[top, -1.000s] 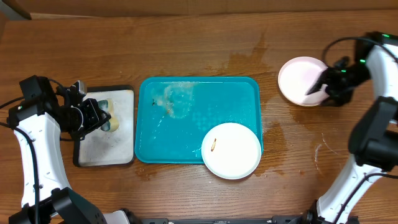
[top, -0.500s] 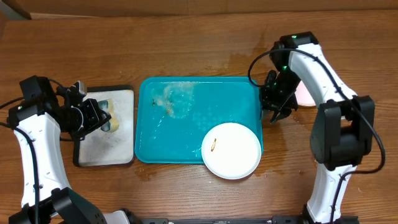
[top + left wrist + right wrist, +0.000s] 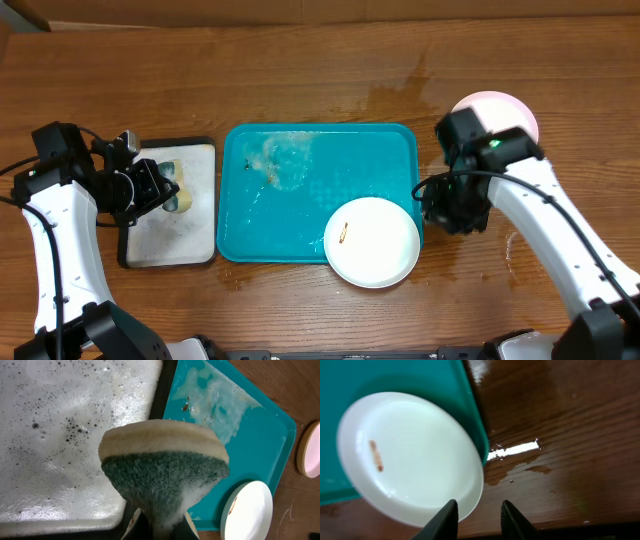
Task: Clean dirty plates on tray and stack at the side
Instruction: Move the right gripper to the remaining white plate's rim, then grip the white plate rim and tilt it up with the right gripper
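Note:
The teal tray (image 3: 300, 210) lies mid-table, wet with suds at its back left. One white plate (image 3: 371, 241) with a small brown smear rests on the tray's front right corner, overhanging the rim. A pale plate (image 3: 497, 108) sits off the tray at the back right, partly hidden by my right arm. My right gripper (image 3: 430, 203) hovers at the white plate's right edge; in the right wrist view it (image 3: 479, 510) is open, its left finger over the plate (image 3: 410, 455) rim. My left gripper (image 3: 162, 527) is shut on a foamy green-and-yellow sponge (image 3: 165, 465).
A small black-rimmed white tray (image 3: 175, 235) covered in soapy foam lies left of the teal tray, under the sponge. Water puddles (image 3: 512, 450) shine on the wooden table to the right of the teal tray (image 3: 395, 380).
My right arm left the pale plate at the back right and swung in to the white plate's right edge, its jaws narrowing. The left arm and sponge stayed put.

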